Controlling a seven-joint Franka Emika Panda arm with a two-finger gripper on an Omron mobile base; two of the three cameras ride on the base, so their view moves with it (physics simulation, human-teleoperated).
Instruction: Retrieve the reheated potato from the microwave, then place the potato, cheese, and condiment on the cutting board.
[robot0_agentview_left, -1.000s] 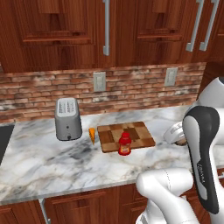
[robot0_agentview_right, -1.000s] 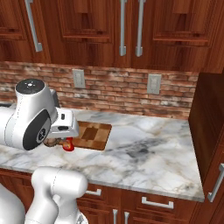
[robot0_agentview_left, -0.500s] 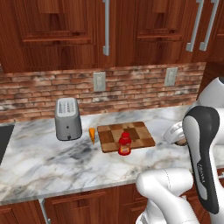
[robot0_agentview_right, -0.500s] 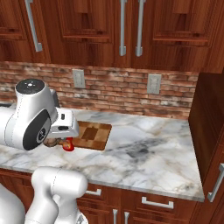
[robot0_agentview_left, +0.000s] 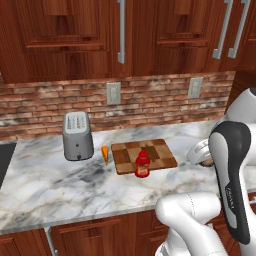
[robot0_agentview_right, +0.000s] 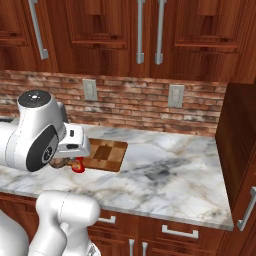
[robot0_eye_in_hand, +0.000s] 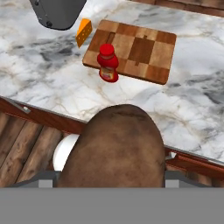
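Note:
The brown mottled potato (robot0_eye_in_hand: 116, 148) bulks large at the bottom of the hand view, and my gripper (robot0_agentview_left: 204, 159) is shut on it, above the counter's front edge in front of the board. The checkered wooden cutting board (robot0_agentview_left: 155, 150) (robot0_eye_in_hand: 144, 48) lies on the marble counter. Right at the board's near edge stands the red condiment bottle (robot0_agentview_left: 142, 165) (robot0_eye_in_hand: 108, 63); whether it is on the board or just in front I cannot tell. The orange cheese wedge (robot0_agentview_left: 105, 154) (robot0_eye_in_hand: 83, 32) sits on the counter just left of the board. The microwave is out of view.
A silver toaster (robot0_agentview_left: 77, 135) stands left of the cheese. A brick wall with outlets (robot0_agentview_left: 113, 93) backs the counter, with wooden cabinets above. A tall wooden panel (robot0_agentview_right: 240, 150) closes the counter's right end. Bare marble (robot0_agentview_right: 165, 170) stretches right of the board.

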